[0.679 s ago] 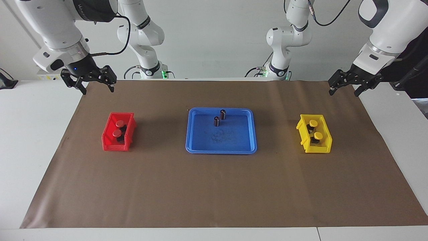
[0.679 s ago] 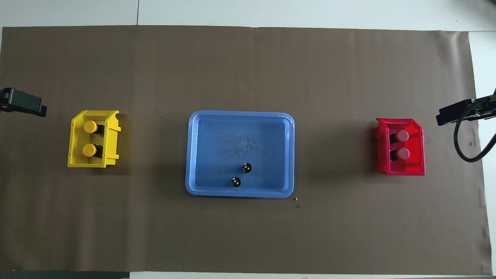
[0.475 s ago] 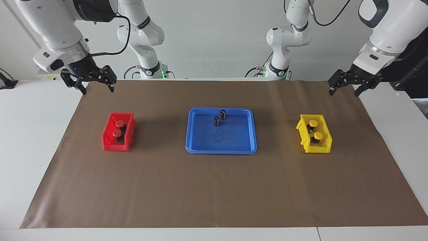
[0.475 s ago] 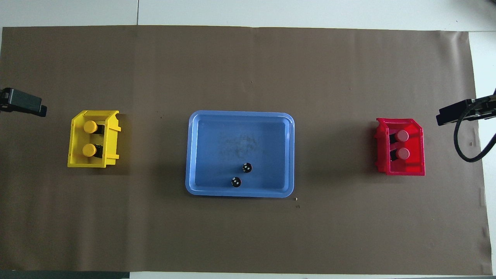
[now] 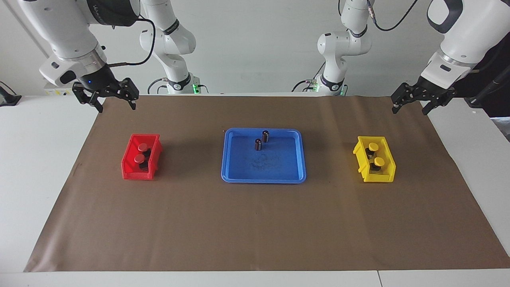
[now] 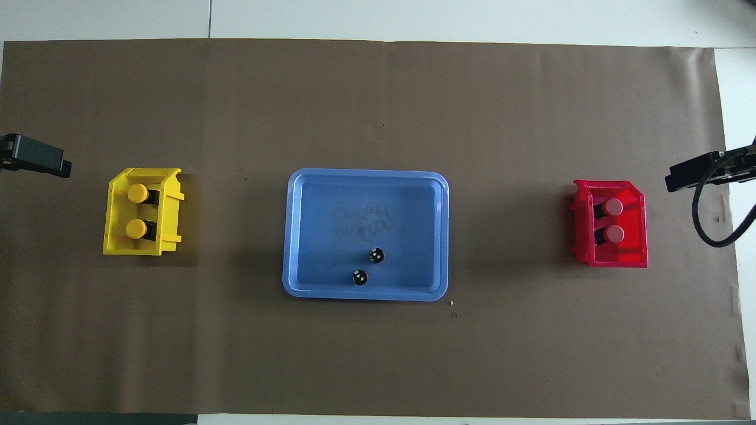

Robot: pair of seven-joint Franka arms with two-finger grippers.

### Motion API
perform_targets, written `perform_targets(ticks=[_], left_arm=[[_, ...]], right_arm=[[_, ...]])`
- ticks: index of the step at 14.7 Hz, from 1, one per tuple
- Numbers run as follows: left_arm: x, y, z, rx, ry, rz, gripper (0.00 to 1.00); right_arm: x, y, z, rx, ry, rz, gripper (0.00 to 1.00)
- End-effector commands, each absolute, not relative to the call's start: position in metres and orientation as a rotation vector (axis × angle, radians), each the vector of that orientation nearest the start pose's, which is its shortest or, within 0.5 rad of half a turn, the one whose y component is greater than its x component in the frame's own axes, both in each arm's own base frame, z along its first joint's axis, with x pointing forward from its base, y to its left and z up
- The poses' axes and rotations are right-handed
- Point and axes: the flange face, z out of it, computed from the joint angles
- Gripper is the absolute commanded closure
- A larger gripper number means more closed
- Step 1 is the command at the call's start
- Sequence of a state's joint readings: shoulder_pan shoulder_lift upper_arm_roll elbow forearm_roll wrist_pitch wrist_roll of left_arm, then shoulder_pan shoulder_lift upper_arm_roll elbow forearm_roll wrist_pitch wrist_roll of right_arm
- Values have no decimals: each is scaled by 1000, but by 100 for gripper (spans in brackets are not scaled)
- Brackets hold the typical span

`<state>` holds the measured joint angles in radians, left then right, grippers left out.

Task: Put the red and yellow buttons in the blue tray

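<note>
Nothing has moved since the earlier frames. The left gripper (image 5: 410, 108) hangs, jaws apart and empty, over the brown paper's edge at the robots' end, above the yellow bin (image 5: 375, 164); the right gripper (image 5: 116, 105) hangs likewise above the red bin (image 5: 140, 162). Two yellow buttons (image 5: 375, 154) sit in the yellow bin and two red buttons (image 5: 140, 153) in the red bin. The blue tray (image 5: 263, 178), midway on the surface, holds only two dark cylinders (image 5: 261, 140).
</note>
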<state>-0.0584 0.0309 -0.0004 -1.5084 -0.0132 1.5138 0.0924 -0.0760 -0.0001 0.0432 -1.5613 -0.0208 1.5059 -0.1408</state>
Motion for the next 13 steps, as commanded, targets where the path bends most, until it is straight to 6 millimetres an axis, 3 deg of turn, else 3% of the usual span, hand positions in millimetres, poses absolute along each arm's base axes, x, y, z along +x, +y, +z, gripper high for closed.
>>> perform_targets(ticks=[1,5,8,13], left_arm=[[552,-32,632,-3150,238,19,0],[552,-32,632,-3150,238,19,0],[552,-32,632,-3150,238,19,0],[552,-32,632,-3150,238,19,0]], right_arm=[[540,-21,623,-3167,-177,115,7],[540,-21,613,-3171,-170,93,23],[549,-23,558,-3166,-173,0,25],[560,-31,467,-3158,-161,-14,29]])
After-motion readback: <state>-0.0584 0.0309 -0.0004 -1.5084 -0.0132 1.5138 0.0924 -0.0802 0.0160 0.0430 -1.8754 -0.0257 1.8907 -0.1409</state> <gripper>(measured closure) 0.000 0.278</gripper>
